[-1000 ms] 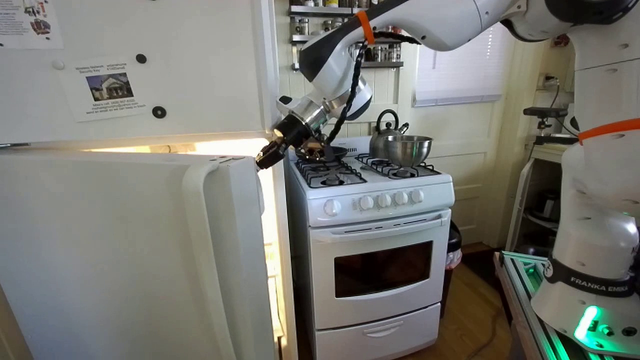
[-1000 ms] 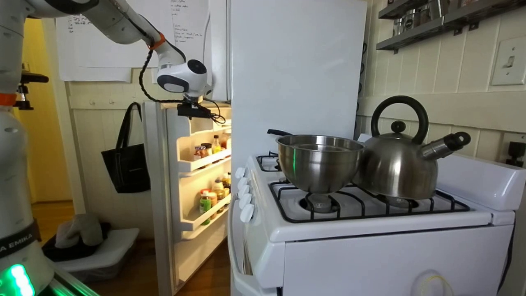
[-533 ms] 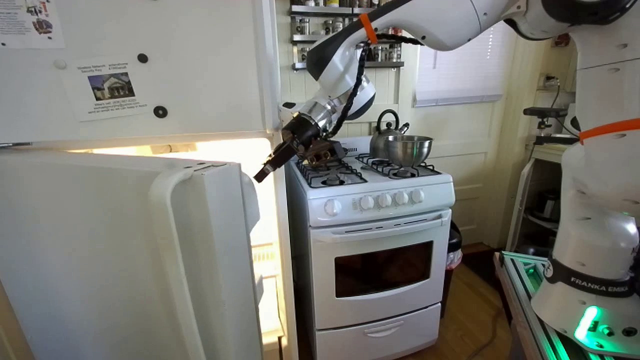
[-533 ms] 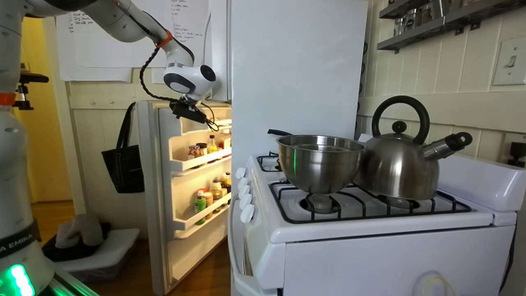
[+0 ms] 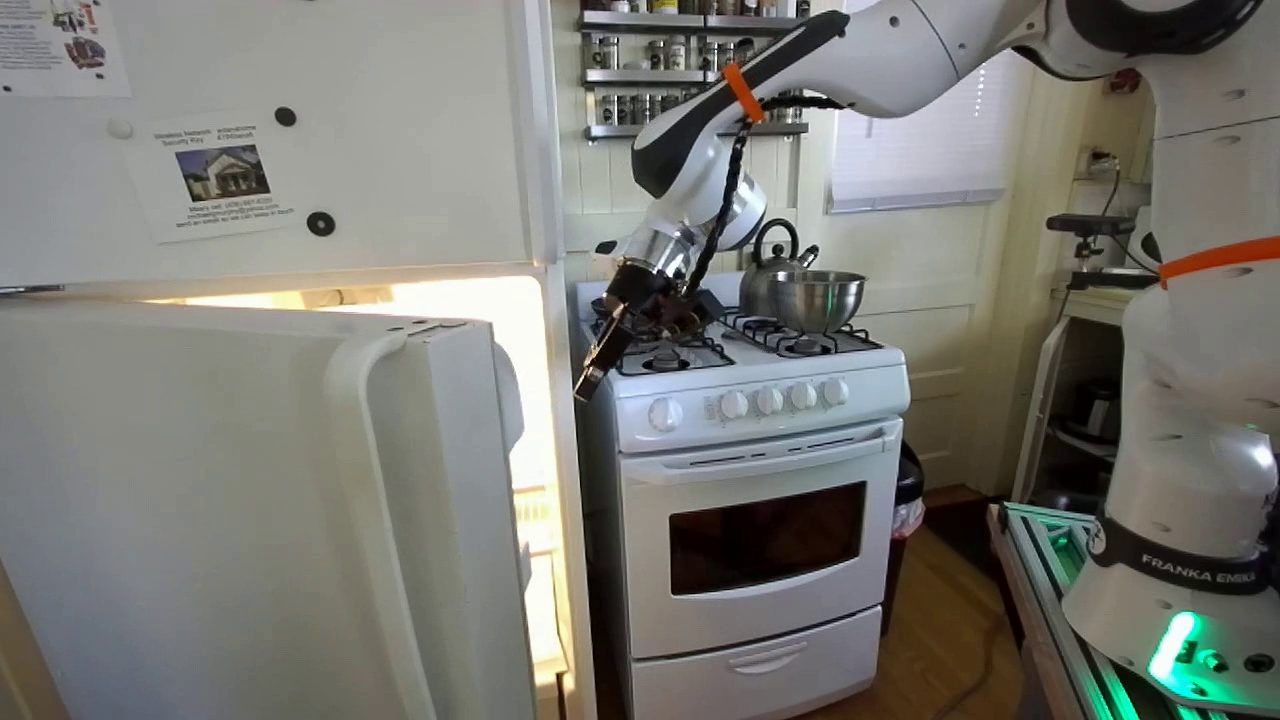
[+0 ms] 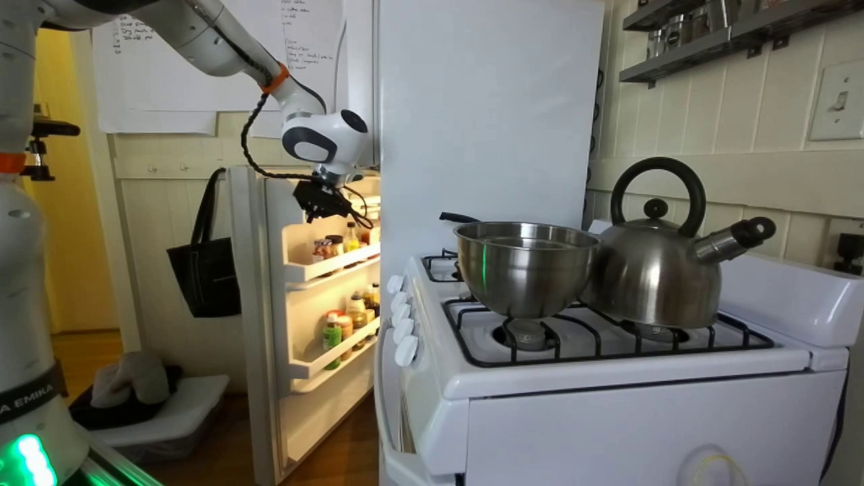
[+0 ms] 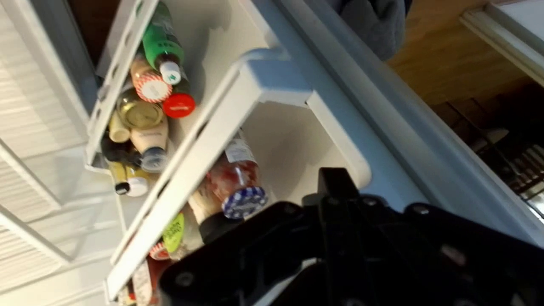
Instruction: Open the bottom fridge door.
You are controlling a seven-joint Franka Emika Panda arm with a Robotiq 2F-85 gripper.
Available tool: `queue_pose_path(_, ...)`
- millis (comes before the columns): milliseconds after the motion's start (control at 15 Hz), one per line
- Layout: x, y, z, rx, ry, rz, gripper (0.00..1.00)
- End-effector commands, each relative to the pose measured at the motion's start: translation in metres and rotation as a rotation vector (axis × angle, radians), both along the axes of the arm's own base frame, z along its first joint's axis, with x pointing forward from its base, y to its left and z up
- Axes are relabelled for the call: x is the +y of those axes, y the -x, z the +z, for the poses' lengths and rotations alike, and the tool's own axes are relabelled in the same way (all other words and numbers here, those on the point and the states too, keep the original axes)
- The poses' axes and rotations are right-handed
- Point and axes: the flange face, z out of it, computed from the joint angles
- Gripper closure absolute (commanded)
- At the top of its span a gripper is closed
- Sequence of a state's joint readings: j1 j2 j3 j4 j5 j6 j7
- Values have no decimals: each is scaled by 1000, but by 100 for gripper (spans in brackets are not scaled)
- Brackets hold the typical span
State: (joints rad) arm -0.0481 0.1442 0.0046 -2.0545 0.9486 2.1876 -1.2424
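Note:
The bottom fridge door, tall and plain white with a curved handle, stands partly open. Warm light shows in the gap, and the door's inner side carries shelves of bottles and jars in an exterior view. My gripper hangs to the right of the door's free edge, apart from it in that view, with its fingers pointing down and left. In the wrist view my gripper has its fingertips together with nothing between them. The door's inner side and edge lie beyond the fingers.
The shorter upper door with papers and magnets is shut above. The white stove stands right beside the fridge, bearing a steel bowl and a kettle. A black bag hangs on the wall behind the door.
The door swung further open between one second and half a second ago, then drifted back slightly. My gripper has moved away from the door's top edge, to the right and down.

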Motion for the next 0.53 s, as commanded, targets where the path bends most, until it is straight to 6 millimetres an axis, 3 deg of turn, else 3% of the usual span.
queue_pose_path(0, -15, 20, -34, 168, 62, -73, 100)
queue_pose_path(267, 33, 22, -85, 314, -125, 0, 100)
queue_pose_path(467, 75, 7, -97, 342, -299, 18, 100)
